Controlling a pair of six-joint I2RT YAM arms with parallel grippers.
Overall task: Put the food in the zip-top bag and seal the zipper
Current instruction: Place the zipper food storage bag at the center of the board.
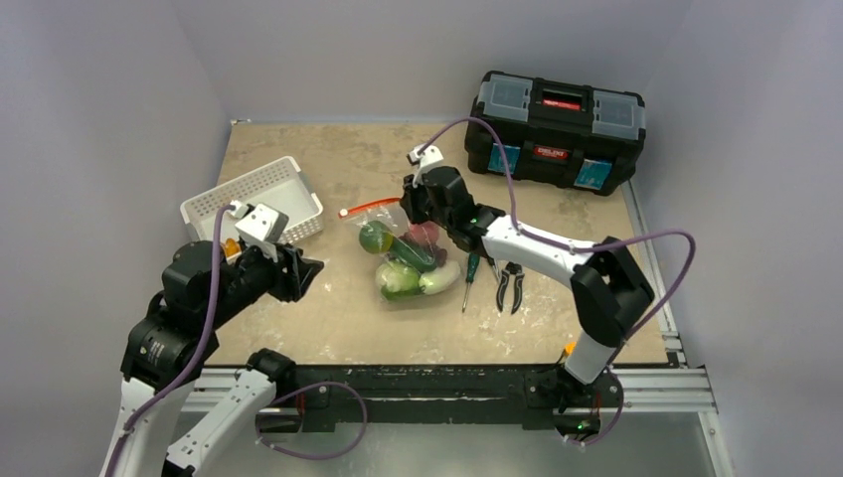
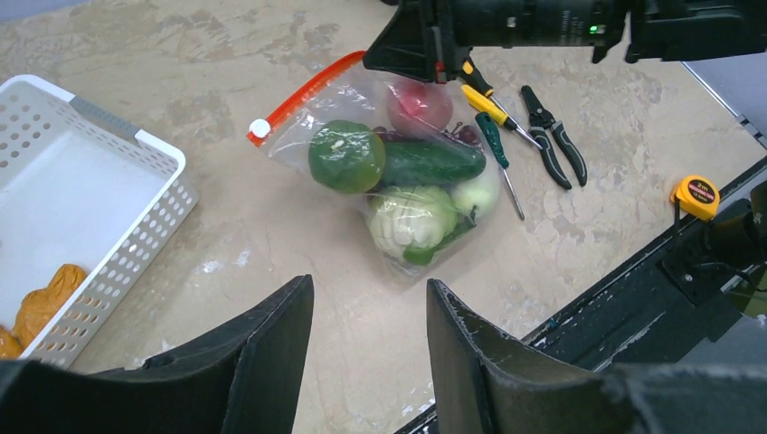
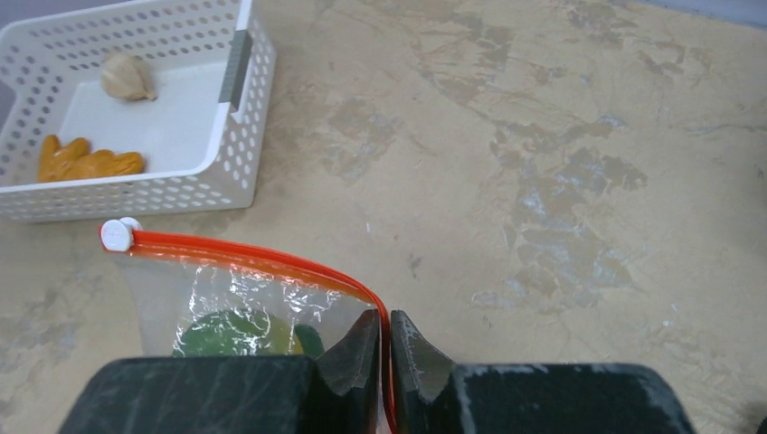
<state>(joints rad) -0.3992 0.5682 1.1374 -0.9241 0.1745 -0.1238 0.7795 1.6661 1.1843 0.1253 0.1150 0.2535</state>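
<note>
The zip-top bag [image 2: 303,140] rests on the worktop [image 2: 271,240] just beside the white basket [image 2: 165,152], with the zipper [image 3: 244,259] and its white slider [image 3: 116,234] held up at the end nearest the basket. The right gripper [image 3: 384,331] has its fingers pinched together on the zipper's end farthest from the basket. The left gripper [image 2: 369,286] hangs near the basket, fingers apart and holding nothing.

Through the plastic show a green round fruit [image 2: 346,155], cucumber [image 2: 427,163], cabbage [image 2: 409,219] and peach [image 2: 421,105]. The grape bunch [image 2: 467,135] is mostly hidden behind them. Whether the zipper is pressed shut along its length cannot be told.
</note>
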